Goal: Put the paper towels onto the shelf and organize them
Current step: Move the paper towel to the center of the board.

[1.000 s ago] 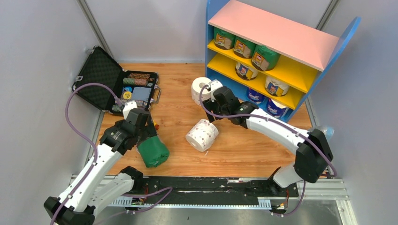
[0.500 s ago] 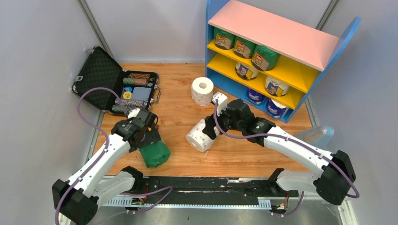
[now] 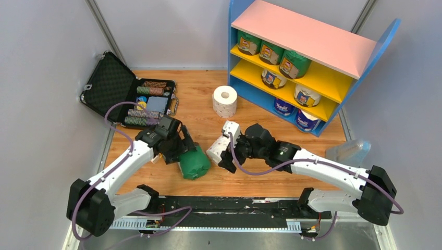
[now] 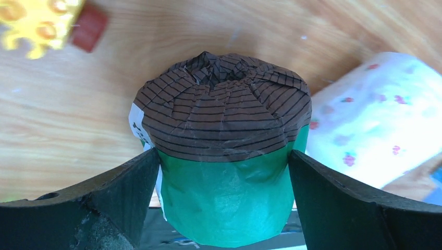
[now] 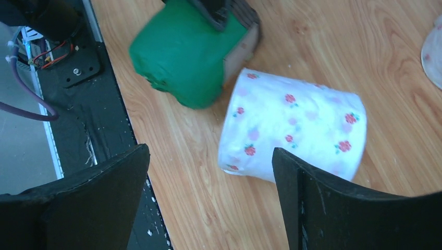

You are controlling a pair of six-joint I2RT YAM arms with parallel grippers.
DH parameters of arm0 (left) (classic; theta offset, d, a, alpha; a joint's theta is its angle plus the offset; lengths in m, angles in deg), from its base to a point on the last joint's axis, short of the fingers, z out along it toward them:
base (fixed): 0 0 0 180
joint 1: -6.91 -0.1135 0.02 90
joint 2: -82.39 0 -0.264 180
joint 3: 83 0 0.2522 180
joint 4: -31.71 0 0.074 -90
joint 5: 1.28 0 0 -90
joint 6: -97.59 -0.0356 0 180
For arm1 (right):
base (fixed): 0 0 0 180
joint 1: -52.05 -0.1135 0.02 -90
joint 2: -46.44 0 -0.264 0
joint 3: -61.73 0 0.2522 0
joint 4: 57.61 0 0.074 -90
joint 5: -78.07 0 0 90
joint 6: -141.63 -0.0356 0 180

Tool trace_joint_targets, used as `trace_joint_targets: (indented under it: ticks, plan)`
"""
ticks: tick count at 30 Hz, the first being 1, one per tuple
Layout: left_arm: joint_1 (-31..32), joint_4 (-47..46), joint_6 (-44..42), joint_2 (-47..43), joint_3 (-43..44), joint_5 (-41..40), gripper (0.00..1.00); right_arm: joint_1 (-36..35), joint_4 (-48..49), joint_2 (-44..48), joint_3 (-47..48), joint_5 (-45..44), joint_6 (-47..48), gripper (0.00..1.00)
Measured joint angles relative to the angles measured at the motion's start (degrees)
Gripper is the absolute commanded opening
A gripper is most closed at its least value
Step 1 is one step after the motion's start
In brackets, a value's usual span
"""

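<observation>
The left gripper [image 4: 224, 159] holds a green-wrapped paper towel roll [image 4: 224, 203] between its two black fingers [image 4: 122, 195]. Each finger's inner face touches one side of the roll. The end of the roll facing the camera is gathered brown wrapping with thin dark stripes, pleated toward a central dimple. A white label edge shows on the roll's left side. Just to the right, a white paper towel roll printed with small red flowers [image 4: 380, 114] lies on the light wooden tabletop [image 4: 78, 114]. A blurred yellow toy piece [image 4: 36, 21] and a red block [image 4: 88, 26] sit at upper left.
</observation>
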Motion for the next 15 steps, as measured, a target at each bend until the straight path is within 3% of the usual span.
trace_joint_targets:
  ticks: [7, 15]
  plan:
    - [0.0, -8.0, 2.3, 4.5, 0.4, 6.7, 1.00, -8.2, 4.5, -2.5, -0.1, -3.9, 3.6, 0.89]
    - [0.1, -5.2, 0.1, 1.1, 3.6, 2.4, 1.00, -14.9, 12.0, -6.9, -1.9, -13.6, 8.4, 0.89]
